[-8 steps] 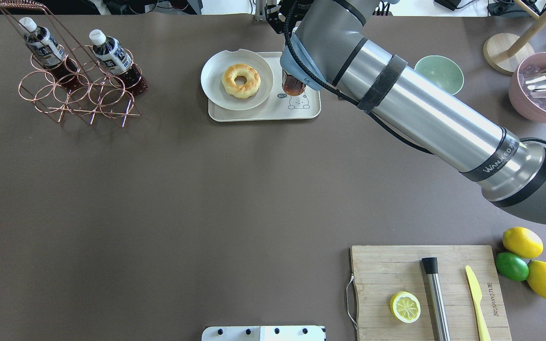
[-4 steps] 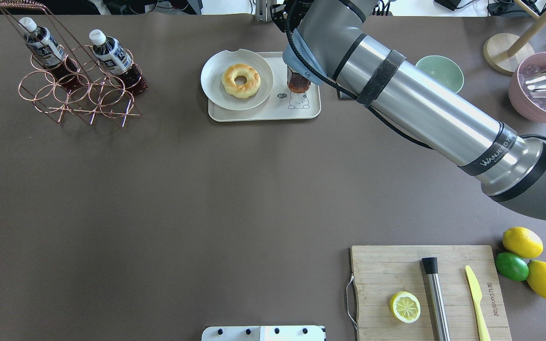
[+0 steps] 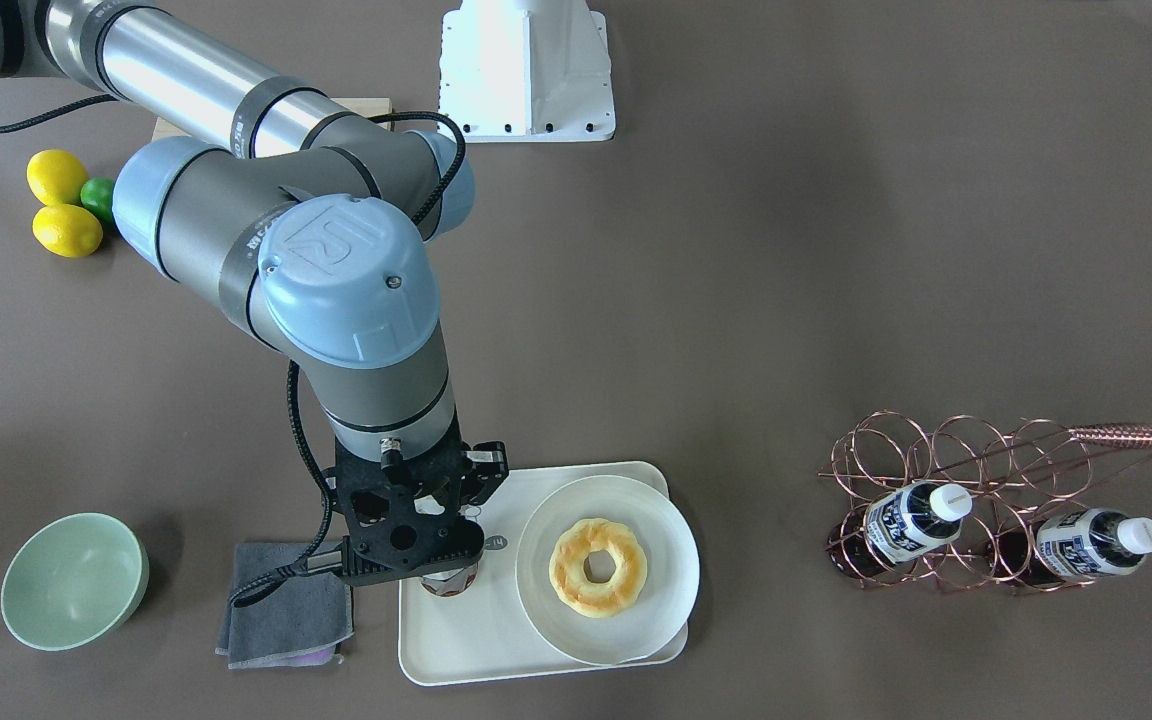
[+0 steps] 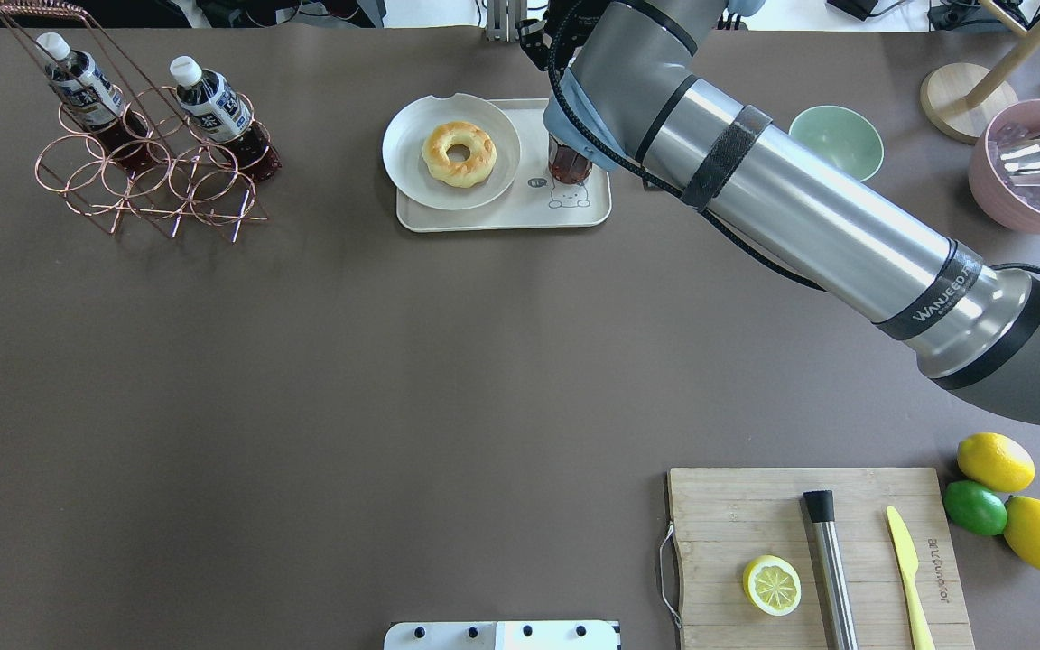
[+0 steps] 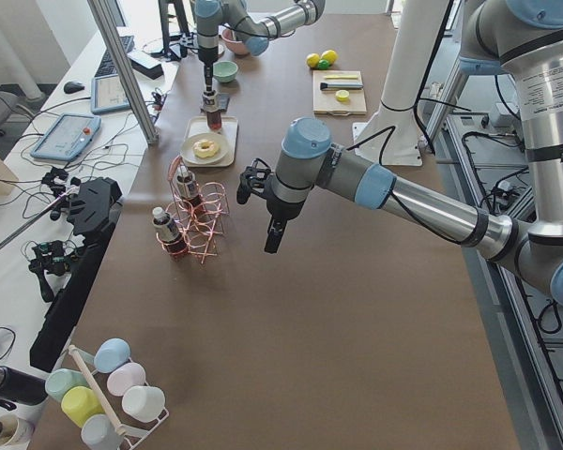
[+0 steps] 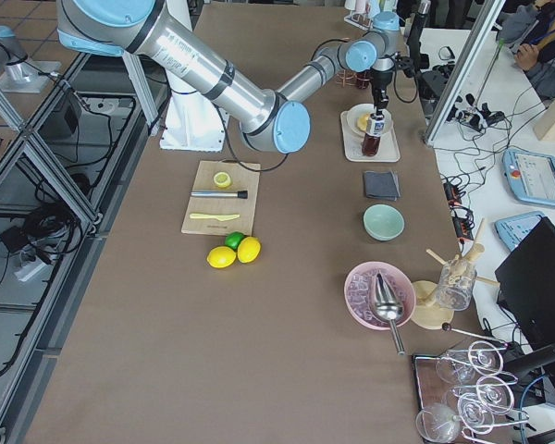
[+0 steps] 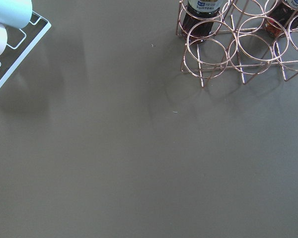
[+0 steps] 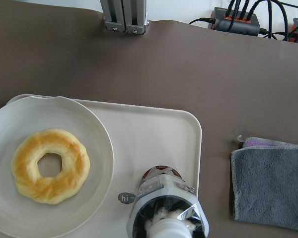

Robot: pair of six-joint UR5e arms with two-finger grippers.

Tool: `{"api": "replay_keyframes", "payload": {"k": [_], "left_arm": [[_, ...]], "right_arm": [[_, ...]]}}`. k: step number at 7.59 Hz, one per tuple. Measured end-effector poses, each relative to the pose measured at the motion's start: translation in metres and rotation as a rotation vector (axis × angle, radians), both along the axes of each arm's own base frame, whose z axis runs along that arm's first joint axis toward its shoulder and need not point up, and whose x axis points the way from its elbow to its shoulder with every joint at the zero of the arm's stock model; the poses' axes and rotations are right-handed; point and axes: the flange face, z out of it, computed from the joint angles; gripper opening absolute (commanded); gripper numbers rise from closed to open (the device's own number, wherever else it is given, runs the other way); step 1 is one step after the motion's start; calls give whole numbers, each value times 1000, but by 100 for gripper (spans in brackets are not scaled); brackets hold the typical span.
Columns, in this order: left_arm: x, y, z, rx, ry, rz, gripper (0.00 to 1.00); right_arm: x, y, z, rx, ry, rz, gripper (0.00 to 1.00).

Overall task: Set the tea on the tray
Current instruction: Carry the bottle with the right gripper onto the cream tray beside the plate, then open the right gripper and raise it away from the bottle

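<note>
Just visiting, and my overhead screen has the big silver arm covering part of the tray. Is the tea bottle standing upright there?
Observer: Yes. The right wrist camera looks straight down on the tea bottle, upright inside the tray edge, next to the doughnut plate.
Visitor: Anything hidden beside the tray?
Observer: A grey cloth lies on the table just off its short side.
Visitor: And the other arm?
Observer: The left arm hangs above the table by the copper bottle rack.

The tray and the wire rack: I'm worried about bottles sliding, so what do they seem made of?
The tray looks like matte cream plastic or melamine: rounded moulded rim, printed bear, no glare. The rack looks like thin metal wire with a shiny copper-coloured finish, bent into rings that glint.
</note>
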Motion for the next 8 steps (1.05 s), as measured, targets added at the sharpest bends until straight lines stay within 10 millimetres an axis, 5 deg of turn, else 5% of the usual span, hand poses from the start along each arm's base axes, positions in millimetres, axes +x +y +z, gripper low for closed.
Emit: {"api": "replay_keyframes", "payload": {"k": [1,6,8], "left_arm": [[0,0,0,-1,0,0,96],[1,-8,5,-7,0,1,96],[0,-12,13,-22,-2,-3,96]], "right_arm": [[0,0,1,-1,1,0,99],[11,-3,-6,4,-11,5,100],[65,-14,9,-18,-71,-8,100]]}}
